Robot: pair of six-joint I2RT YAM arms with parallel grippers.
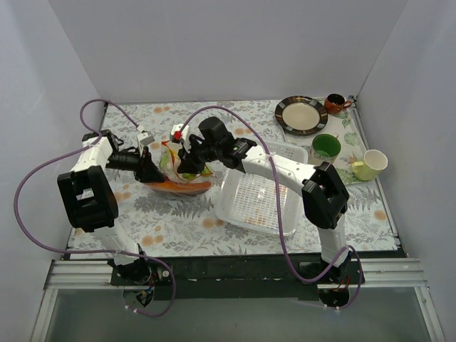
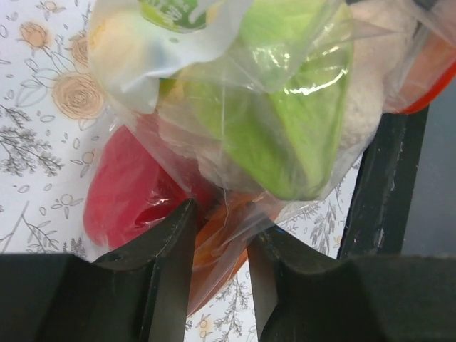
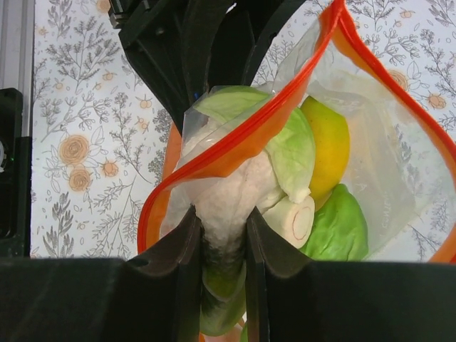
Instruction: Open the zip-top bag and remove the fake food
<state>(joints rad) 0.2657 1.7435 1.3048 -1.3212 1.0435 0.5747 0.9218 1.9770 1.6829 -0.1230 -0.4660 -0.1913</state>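
Left tool [image 2: 219, 246], nearly closed, pinches the zip-top bag [image 2: 214, 43]; right tool [image 3: 222, 246] reaches in through its open mouth, gripping fake food [image 3: 328, 149] inside.

Floral-print table [image 1: 178, 228]: white perforated tray [image 1: 256, 196], brown-rimmed plate [image 1: 301, 115], green cup [image 1: 326, 148], pale yellow cup [image 1: 370, 165]; zip-top bag [image 1: 171, 160] left-centre, contact unclear.

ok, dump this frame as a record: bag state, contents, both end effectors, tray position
bag: clear plastic zip-top bag, orange-red zip strip parted, mouth open
contents: pale green toy cabbage, yellow toy piece and red toy pepper, all inside
left end effector: closed on bag film beside the pepper
right end effector: closed on white-green toy food inside the bag's mouth
tray: white perforated plastic tray, on the table to the right of the bag
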